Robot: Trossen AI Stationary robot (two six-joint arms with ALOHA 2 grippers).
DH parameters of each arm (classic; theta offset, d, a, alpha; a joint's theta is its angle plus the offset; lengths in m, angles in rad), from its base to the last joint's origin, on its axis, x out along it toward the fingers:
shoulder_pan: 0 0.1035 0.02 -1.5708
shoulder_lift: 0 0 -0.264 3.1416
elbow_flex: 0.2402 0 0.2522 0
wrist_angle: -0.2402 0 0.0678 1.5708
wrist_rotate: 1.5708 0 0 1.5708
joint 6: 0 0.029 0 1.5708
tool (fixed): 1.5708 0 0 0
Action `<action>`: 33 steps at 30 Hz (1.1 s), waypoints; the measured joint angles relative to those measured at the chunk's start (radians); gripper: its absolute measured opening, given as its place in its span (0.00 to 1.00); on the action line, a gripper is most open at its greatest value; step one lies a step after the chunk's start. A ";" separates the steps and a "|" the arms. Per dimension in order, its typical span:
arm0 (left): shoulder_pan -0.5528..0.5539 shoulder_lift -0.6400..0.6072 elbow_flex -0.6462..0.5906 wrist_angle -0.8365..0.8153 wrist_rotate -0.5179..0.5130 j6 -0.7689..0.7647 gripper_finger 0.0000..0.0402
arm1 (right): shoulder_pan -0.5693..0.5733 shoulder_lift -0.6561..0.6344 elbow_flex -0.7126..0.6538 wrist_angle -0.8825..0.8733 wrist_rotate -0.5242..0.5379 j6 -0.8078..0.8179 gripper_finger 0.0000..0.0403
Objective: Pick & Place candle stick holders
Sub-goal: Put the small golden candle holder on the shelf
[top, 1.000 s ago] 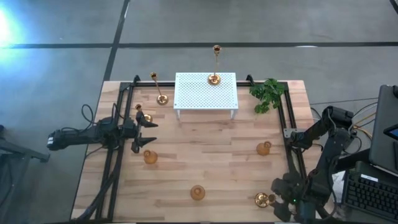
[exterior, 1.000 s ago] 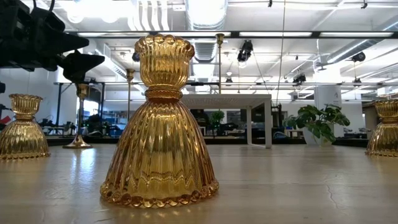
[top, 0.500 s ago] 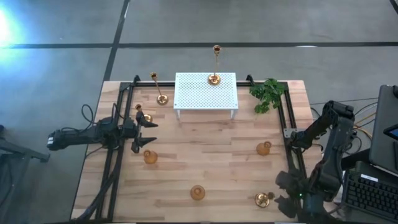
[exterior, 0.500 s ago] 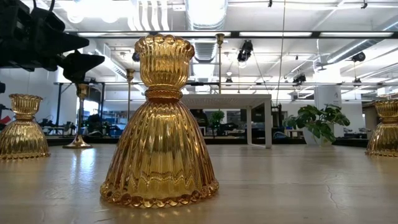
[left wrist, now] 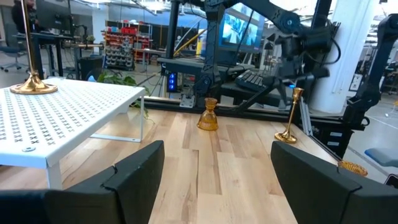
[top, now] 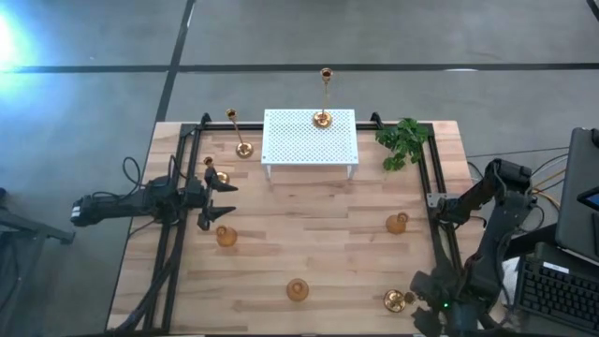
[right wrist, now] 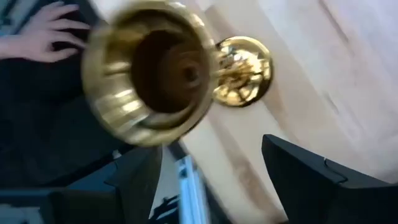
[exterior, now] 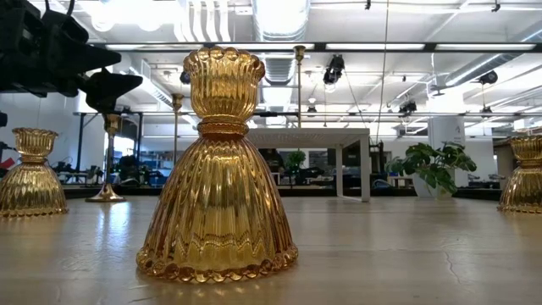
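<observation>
Several gold candle stick holders stand on their bases. One tall stem (top: 323, 96) stands on the white perforated stand (top: 309, 140), and another (top: 238, 133) stands to its left. A short stem (top: 214, 172) stands by my left gripper (top: 219, 200), which is open and empty above the table's left part. Squat holders stand at the left (top: 226, 236), the near middle (top: 297, 290) and the right (top: 398, 223). My right gripper (right wrist: 211, 180) is open at the near right corner. A cup-topped holder (right wrist: 155, 71) stands just ahead of its fingers and also shows in the high view (top: 395, 300).
A green plant sprig (top: 402, 140) lies at the far right. Black frame rails (top: 167, 243) run along the table's left and right sides. A person's hand (right wrist: 46, 31) shows beyond the table's edge in the right wrist view. Bare wood lies in the middle of the table (top: 309, 220).
My right arm has drawn back a little toward the table's right edge and then come back beside the near-right holder. The holders have stayed where they were.
</observation>
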State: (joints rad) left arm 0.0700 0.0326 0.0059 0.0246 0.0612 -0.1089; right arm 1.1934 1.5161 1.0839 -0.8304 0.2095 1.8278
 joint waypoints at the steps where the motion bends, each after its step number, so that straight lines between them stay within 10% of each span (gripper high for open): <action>1: 0.000 0.000 0.000 0.000 0.000 0.000 0.75 | 0.000 0.010 -0.008 0.001 0.002 0.000 0.66; 33: 0.000 0.000 0.000 0.000 0.000 0.000 0.75 | 0.000 0.121 -0.004 0.001 0.327 -0.047 0.35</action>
State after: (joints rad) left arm 0.0698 0.0326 0.0059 0.0250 0.0612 -0.1093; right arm 1.1931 1.6375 1.0801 -0.8299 0.5361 1.7809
